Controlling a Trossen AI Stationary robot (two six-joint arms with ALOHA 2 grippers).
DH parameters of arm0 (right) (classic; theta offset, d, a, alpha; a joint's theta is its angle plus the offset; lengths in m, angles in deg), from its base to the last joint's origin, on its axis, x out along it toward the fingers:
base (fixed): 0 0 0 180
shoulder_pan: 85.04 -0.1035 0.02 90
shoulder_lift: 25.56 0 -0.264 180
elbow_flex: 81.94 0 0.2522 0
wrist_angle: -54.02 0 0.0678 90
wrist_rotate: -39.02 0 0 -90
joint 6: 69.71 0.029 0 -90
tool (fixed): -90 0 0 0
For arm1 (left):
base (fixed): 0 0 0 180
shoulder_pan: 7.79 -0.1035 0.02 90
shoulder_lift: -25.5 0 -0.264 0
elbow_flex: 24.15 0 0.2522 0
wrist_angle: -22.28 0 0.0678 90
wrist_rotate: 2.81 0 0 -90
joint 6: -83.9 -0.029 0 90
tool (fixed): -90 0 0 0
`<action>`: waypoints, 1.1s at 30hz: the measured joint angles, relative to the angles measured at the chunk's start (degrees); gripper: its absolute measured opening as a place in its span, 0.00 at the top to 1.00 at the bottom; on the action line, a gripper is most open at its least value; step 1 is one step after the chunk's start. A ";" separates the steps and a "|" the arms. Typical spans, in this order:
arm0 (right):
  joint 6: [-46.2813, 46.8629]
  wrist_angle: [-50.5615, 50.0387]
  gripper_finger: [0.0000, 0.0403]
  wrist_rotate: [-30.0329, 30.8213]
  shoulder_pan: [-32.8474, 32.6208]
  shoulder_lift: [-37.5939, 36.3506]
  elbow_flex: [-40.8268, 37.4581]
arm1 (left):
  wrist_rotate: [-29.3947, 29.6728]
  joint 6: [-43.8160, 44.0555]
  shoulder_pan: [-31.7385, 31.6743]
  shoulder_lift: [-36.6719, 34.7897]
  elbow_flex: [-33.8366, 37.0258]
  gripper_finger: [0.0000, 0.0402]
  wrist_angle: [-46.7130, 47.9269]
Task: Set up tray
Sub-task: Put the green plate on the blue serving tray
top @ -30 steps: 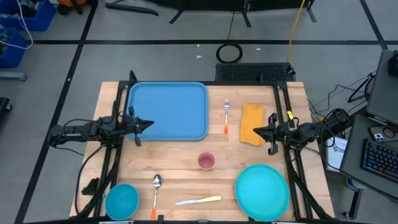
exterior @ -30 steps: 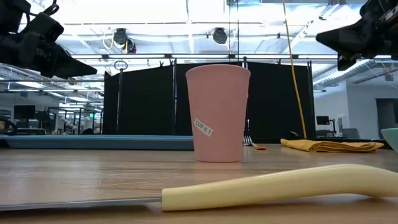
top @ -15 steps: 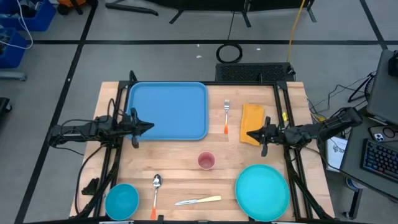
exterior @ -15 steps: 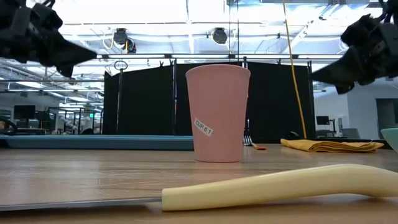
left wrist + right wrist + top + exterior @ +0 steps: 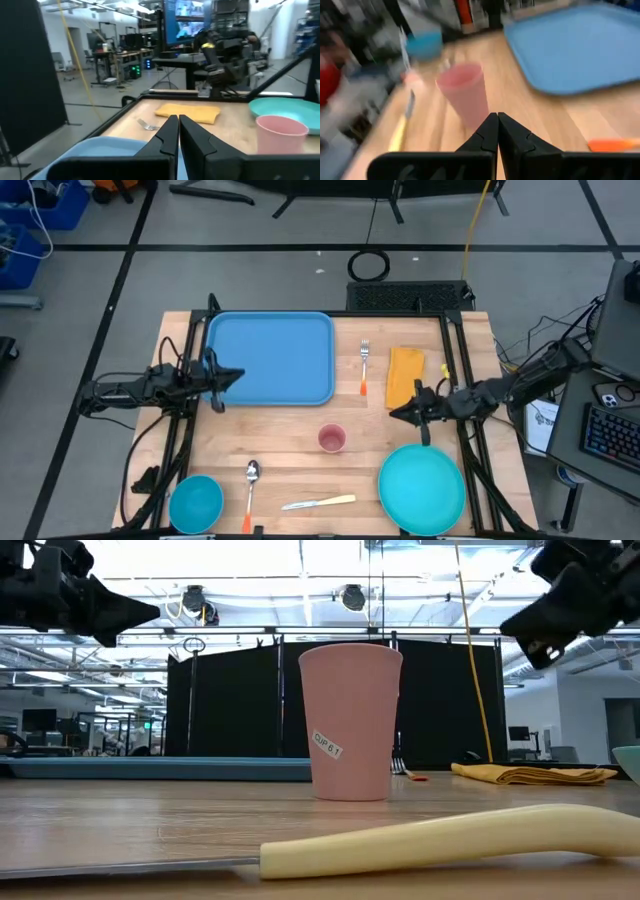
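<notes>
From above, the large flat light-blue plastic tray (image 5: 270, 358) lies on the wooden table (image 5: 290, 425) at the far left, nothing on it. The left gripper (image 5: 237, 375) hovers over the tray's left edge, fingers pressed nearly together, holding nothing. Over on the right, the right gripper (image 5: 396, 414) hangs just past the folded yellow cloth napkin (image 5: 405, 377), above bare wood between the small pink plastic cup (image 5: 332, 439) and the round teal plate (image 5: 421, 488); its fingers are fully closed and empty. An orange-handled metal fork (image 5: 365, 366) lies between tray and napkin. Along the near edge: a blue round bowl (image 5: 195, 502), an orange-handled spoon (image 5: 249, 490) and a cream-handled knife (image 5: 318, 502).

Down at table height, the pink cup fills the middle, the knife's cream handle runs across the front, and the tray shows as a thin blue strip behind on the left. Both arms hang dark in the upper corners.

Left wrist view: the two dark fingers (image 5: 167, 136) meet almost tip to tip over the tray's blue surface, with fork, napkin, cup and plate beyond.

Right wrist view: closed fingers (image 5: 488, 134) point at the pink cup, tray large beside it, the picture smeared.
</notes>
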 joint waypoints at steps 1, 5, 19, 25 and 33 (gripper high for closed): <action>0.49 -4.33 1.00 -0.01 -0.27 2.20 2.76 | 0.01 0.38 0.00 0.00 0.00 0.95 -0.05; 6.28 -25.39 1.00 -4.88 -0.27 10.31 12.73 | -0.04 0.98 0.00 -0.02 0.00 0.95 0.21; 27.69 -44.01 0.99 -30.66 -0.29 17.31 19.98 | -0.24 5.88 0.00 0.00 0.00 0.95 0.42; 28.22 -47.55 0.89 -31.12 -0.29 18.40 20.00 | -0.04 2.29 0.00 0.00 0.00 0.95 0.41; 29.49 -46.41 0.68 -31.19 -0.29 19.98 15.49 | 0.00 0.54 0.00 0.00 0.00 0.95 -0.16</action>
